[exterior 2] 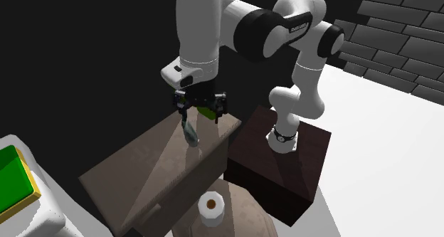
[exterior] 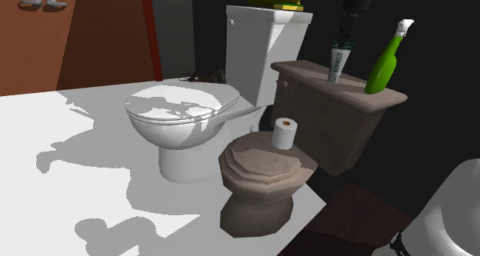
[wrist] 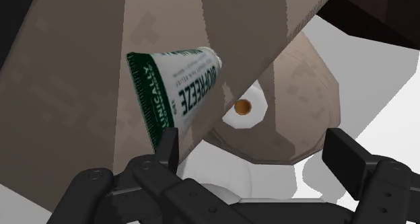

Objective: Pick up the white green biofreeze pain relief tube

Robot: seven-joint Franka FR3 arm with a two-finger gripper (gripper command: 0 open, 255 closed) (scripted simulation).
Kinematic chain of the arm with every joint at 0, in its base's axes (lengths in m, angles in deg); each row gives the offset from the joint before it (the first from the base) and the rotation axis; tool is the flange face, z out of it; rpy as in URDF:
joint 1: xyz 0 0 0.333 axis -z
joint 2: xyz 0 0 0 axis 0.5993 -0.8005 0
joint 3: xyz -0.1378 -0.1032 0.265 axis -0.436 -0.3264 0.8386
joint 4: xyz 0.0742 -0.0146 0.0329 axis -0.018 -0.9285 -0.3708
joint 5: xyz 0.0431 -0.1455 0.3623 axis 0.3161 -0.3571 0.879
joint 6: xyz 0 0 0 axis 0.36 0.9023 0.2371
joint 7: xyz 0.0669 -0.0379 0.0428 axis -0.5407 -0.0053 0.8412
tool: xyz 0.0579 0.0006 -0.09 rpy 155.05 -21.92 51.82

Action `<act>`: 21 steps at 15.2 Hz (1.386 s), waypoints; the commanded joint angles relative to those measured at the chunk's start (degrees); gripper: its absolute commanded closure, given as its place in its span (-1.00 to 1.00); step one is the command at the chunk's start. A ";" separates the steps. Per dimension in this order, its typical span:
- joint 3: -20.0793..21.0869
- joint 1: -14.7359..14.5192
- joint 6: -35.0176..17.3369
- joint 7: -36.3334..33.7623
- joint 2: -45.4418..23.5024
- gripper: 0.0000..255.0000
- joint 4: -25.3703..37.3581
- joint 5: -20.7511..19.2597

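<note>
Wide-open black jaws of the gripper come in closest in the wrist view. One finger is just beside the white and green tube, and the other is well apart from it, so nothing is clasped. In the shoulder view the tube stands on end on the brown toilet tank's lid, right under the gripper. A green spray bottle stands near it on the same lid. A toilet paper roll sits on the brown toilet's closed seat lid. A white toilet stands alongside on the white floor. A wooden door and a grey brick wall bound the room.
</note>
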 commanded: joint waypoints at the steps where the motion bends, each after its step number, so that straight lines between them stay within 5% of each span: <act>1: -1.99 0.43 2.49 4.72 -5.68 -1.00 8.28 2.49; 2: -2.56 0.80 3.28 6.19 -7.50 -1.00 10.85 3.42; 11: -1.93 0.60 -3.38 5.30 -4.49 -1.00 1.42 2.20; 12: -1.90 0.59 -3.44 5.25 -4.43 1.00 1.30 2.17; 21: -1.93 0.60 -3.37 5.30 -4.49 1.00 1.43 2.20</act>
